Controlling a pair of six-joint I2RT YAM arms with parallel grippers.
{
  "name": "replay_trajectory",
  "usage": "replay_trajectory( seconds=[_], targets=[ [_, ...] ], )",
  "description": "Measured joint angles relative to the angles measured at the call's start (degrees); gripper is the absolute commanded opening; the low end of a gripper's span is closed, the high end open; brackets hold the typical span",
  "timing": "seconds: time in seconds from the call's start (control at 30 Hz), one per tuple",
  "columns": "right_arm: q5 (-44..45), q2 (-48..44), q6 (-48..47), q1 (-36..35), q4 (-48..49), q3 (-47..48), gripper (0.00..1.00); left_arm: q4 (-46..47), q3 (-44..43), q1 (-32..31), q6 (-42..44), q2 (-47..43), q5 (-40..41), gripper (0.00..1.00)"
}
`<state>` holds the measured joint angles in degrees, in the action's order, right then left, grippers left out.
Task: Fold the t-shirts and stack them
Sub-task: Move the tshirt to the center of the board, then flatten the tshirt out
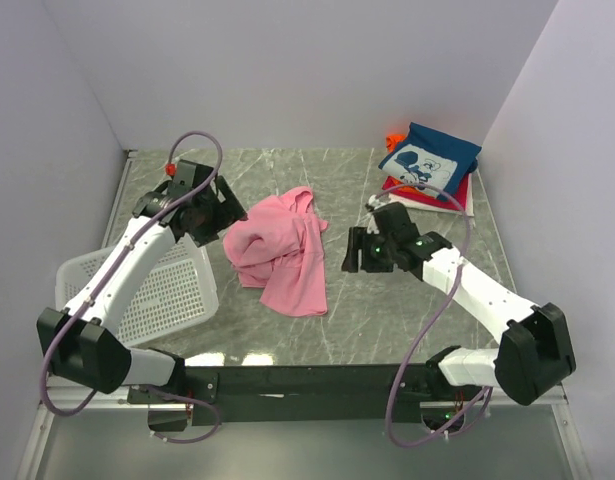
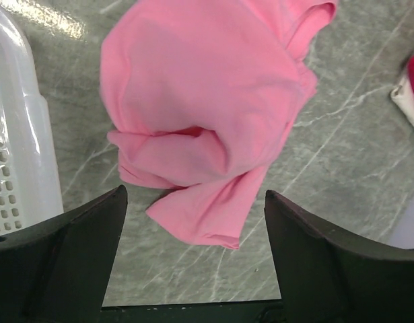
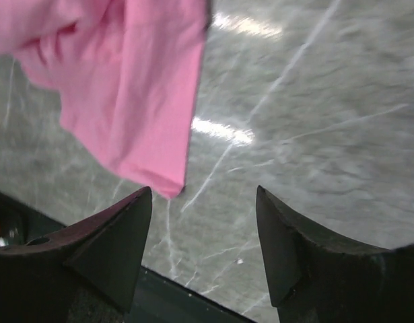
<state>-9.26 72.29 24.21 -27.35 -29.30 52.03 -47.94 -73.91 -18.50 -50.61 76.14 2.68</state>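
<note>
Crumpled pink t-shirt lies mid-table, long axis far-to-near, between the arms. Left gripper spread wide, empty, at its far-left edge. Right gripper also spread, empty, just right of it. Left looks nearer. Folded shirt stack far right.

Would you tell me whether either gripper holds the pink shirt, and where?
Nothing is held: left gripper and right gripper are open, the shirt lying free between them.
</note>
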Motion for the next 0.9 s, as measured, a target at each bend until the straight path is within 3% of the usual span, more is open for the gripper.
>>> replay_trajectory(
  seconds=[0.3,0.53,0.9],
  targets=[
    [-6.36,6.38,0.39,-9.73,2.51,-3.32,0.66,3.13,3.04,-0.04,3.17,2.25,-2.12,0.84],
    [-8.04,9.68,1.88,-10.95,3.87,-4.72,0.63,5.20,6.54,-0.92,1.55,2.56,-6.32,0.83],
    [-8.46,16.22,1.18,-14.49,4.70,-3.32,0.61,6.56,9.49,-1.46,-0.31,-2.58,-5.46,0.83]
  ],
)
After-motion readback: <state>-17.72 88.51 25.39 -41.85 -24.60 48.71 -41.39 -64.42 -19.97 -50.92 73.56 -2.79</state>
